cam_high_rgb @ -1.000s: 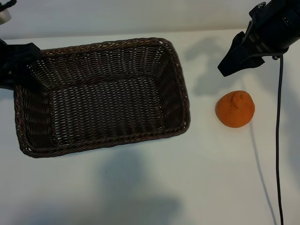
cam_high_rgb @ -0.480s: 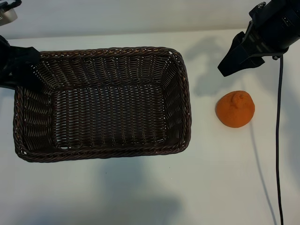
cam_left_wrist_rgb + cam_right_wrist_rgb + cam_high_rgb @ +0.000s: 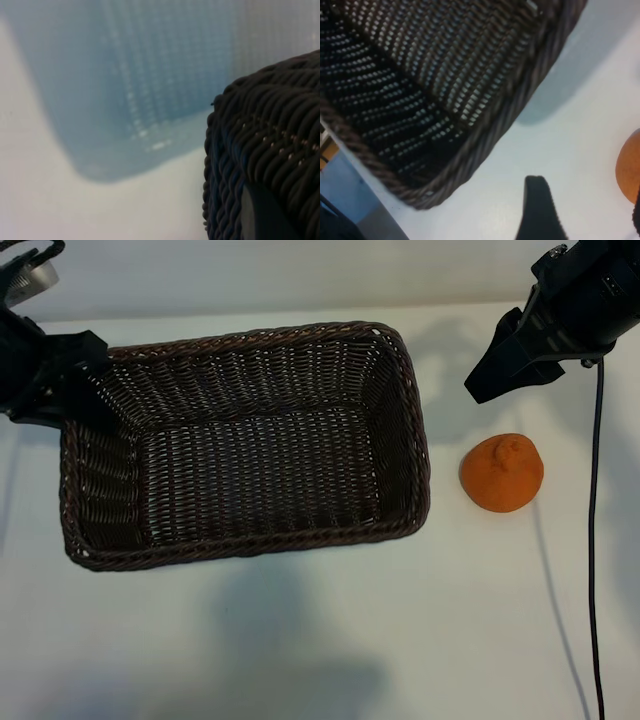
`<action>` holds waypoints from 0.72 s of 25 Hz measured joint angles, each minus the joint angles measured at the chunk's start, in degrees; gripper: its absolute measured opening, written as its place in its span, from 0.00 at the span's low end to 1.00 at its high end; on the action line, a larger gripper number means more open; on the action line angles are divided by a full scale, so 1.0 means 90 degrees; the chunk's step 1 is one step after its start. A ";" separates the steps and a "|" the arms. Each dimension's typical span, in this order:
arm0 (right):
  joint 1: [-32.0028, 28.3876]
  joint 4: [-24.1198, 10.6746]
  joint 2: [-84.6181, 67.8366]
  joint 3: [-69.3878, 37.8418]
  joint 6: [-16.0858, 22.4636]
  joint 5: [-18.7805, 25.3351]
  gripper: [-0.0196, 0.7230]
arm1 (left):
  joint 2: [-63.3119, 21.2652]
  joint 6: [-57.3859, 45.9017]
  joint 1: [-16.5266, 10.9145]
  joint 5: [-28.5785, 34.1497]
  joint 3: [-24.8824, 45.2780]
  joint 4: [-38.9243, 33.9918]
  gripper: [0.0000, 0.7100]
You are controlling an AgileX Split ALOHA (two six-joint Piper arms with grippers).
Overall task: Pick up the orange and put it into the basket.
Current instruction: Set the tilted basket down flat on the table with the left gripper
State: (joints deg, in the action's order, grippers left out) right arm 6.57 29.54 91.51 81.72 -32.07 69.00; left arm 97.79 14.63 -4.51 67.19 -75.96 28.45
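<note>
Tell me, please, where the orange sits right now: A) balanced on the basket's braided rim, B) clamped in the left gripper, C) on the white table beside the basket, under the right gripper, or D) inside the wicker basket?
C: the orange rests on the bare table, apart from the wicker basket, with the right gripper hanging open above it, while the left gripper grips the basket's far corner.

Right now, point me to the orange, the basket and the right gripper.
orange (image 3: 502, 473), exterior view: middle of its bumpy skin, just below the knobbly top.
basket (image 3: 418, 455), exterior view: braided rim on the side nearest the orange.
right gripper (image 3: 487, 379), exterior view: dark fingertip end, above the orange.
</note>
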 joint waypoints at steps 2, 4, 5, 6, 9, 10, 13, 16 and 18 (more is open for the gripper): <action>0.0000 0.0000 0.0000 0.0000 0.0000 0.0000 0.63 | 0.0167 0.0000 0.0000 0.0002 -0.0187 0.0104 0.25; 0.0000 0.0000 0.0000 0.0000 0.0000 0.0000 0.63 | 0.0353 0.0000 0.0000 0.0009 -0.0429 0.0245 0.25; 0.0000 0.0000 0.0000 0.0000 0.0000 0.0000 0.63 | 0.0443 0.0000 0.0000 0.0009 -0.0522 0.0315 0.25; 0.0000 0.0000 0.0000 0.0000 0.0000 0.0000 0.63 | 0.0521 0.0000 0.0000 0.0014 -0.0633 0.0349 0.25; 0.0000 0.0000 0.0000 0.0000 0.0000 0.0000 0.63 | 0.0791 0.0000 0.0000 0.0014 -0.0966 0.0370 0.25; 0.0000 0.0000 0.0000 0.0000 0.0000 0.0000 0.63 | 0.0888 0.0000 0.0000 0.0014 -0.1070 0.0370 0.25; 0.0000 0.0000 0.0000 0.0000 0.0000 0.0000 0.63 | 0.1144 0.0006 0.0000 0.0017 -0.1314 0.0370 0.25; 0.0000 0.0000 0.0000 0.0000 0.0000 0.0000 0.63 | 0.1334 0.0012 0.0025 0.0017 -0.1473 0.0344 0.25; 0.0000 0.0000 0.0000 0.0000 0.0000 0.0000 0.63 | 0.1446 0.0012 0.0103 0.0017 -0.1535 0.0320 0.25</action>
State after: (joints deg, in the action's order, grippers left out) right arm 6.57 29.54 91.51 81.72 -32.07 69.00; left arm 110.80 14.74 -3.59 67.34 -89.77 31.32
